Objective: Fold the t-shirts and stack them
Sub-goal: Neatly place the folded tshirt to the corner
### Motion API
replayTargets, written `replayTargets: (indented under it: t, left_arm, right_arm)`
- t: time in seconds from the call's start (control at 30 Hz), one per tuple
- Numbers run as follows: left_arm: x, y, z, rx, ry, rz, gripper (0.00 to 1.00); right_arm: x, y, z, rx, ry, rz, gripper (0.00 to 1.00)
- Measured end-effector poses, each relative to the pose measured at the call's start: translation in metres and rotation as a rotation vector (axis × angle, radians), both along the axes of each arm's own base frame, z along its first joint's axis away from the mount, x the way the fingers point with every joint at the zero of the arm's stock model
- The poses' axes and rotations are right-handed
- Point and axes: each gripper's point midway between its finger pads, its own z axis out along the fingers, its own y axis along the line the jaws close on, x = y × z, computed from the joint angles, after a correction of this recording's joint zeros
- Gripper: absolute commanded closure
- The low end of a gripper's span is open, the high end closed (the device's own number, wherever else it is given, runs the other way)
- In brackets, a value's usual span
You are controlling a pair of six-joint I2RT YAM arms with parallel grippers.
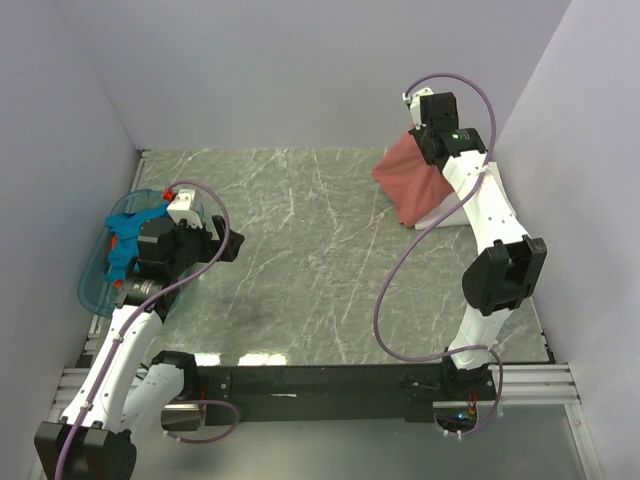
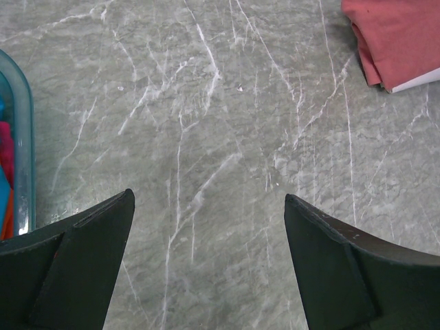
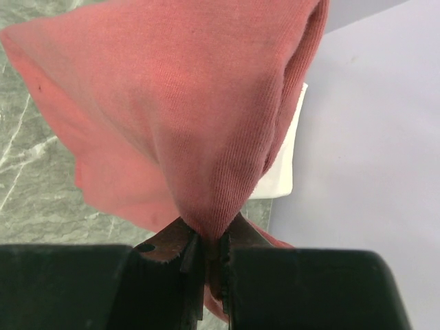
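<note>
The dusty-red t-shirt (image 1: 410, 180) lies folded at the far right of the table on a white t-shirt (image 1: 437, 212). My right gripper (image 3: 212, 242) is shut on a pinch of the dusty-red shirt (image 3: 192, 110) and lifts its far edge; the white shirt (image 3: 282, 165) shows beneath. In the top view the right gripper (image 1: 425, 132) is over the shirt's far corner. My left gripper (image 2: 210, 206) is open and empty above bare table by the basket; in the top view it (image 1: 213, 240) points right. The red shirt (image 2: 399, 34) shows in the left wrist view too. Teal-blue cloth (image 1: 128, 228) lies in the basket.
A translucent blue plastic basket (image 1: 95, 285) stands at the table's left edge, its rim (image 2: 26, 130) at the left of the left wrist view. Lilac walls close in on three sides; the right wall (image 3: 371, 137) is close beside the shirt stack.
</note>
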Motion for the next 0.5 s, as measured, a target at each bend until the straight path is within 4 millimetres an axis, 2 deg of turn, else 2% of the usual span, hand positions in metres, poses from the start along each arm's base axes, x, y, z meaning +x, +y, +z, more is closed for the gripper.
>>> replayTargets:
  t: [0.5]
  left_arm:
    - [0.0005, -0.0001, -0.0016, 0.001, 0.006, 0.0, 0.05]
  right_arm:
    - [-0.0012, -0.0045, 0.007, -0.006, -0.012, -0.004, 1.0]
